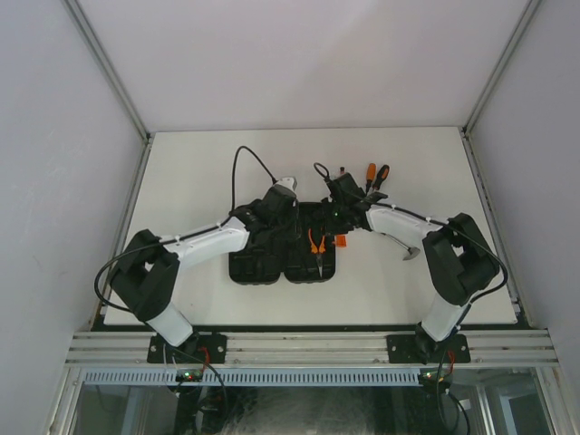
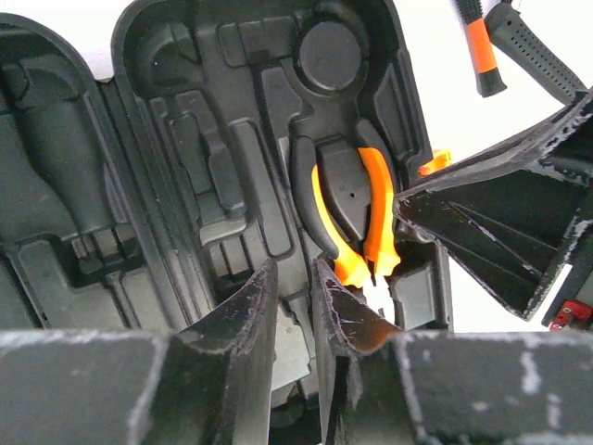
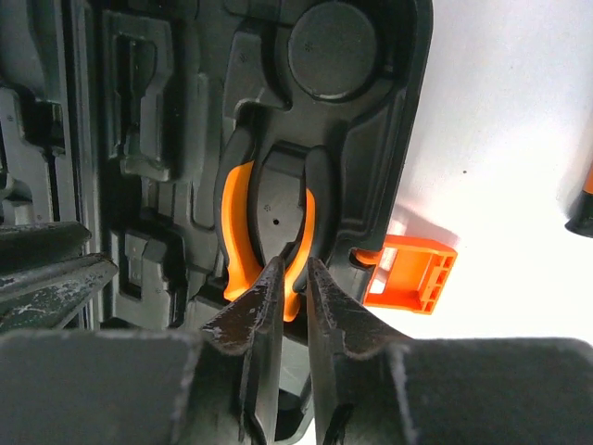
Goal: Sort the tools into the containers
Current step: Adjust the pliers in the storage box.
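**Both arms over open case, pliers seated**

Left arm [image 1: 204, 243] and right arm [image 1: 399, 222] reach inward from the near corners, wrists meeting over the open case [image 1: 258, 267] at mid tabletop [image 1: 199, 163].

Left end effector [image 2: 295, 278]: fingers slightly apart, nothing between them, hanging above the moulded slots just beside the pliers' nose.

Right end effector [image 3: 295, 271]: fingers nearly together, just above one handle of the pliers [image 3: 236, 222], which lie in their slot.

Count: 1 case, 1 pliers, 2 screwdrivers [image 1: 370, 172] on the tabletop beyond the case, 1 hammer [image 1: 410, 251] partly under the right forearm.
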### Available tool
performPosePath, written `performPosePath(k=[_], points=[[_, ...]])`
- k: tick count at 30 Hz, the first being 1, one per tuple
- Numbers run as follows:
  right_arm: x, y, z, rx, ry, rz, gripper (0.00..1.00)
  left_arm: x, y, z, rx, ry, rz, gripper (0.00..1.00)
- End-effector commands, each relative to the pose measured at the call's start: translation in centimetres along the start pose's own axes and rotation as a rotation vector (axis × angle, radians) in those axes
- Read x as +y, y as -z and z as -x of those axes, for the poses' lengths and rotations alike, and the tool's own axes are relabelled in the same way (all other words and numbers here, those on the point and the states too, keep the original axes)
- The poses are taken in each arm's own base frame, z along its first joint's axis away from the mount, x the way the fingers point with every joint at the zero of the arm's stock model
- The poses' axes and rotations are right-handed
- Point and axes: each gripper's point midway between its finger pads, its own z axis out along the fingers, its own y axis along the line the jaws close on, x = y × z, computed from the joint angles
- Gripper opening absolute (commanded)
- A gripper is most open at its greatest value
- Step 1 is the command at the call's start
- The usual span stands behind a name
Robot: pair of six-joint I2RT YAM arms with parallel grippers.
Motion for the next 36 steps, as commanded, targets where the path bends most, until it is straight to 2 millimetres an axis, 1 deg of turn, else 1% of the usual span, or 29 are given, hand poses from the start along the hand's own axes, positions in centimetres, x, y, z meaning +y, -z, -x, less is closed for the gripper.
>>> performPosePath(k=[1,8,24,31,36], points=[[0.8,0.1,2.3,-0.057,-0.014,0.022,0.13,-3.1,0.4,2.9,-0.067,-0.015,-0.092,0.25],[0.2,-0.5,2.1,-0.047,-0.013,-0.008,0.11,-3.3,-0.2,2.7,-0.055,-0.016,-0.096,0.23],[-1.5,-1.8,1.2,-0.008,0.003,-0.093,0.1,-3.2,-1.6,2.4,-0.039,-0.022,-0.074,0.23],[-1.7,-2.2,0.3,0.028,0.003,-0.099,0.09,-2.9,-2.9,1.9,-0.02,-0.023,-0.055,0.23],[-1.8,-2.2,0.2,0.036,0.003,-0.098,0.09,-3.0,-3.3,2.2,-0.023,-0.02,-0.052,0.22]])
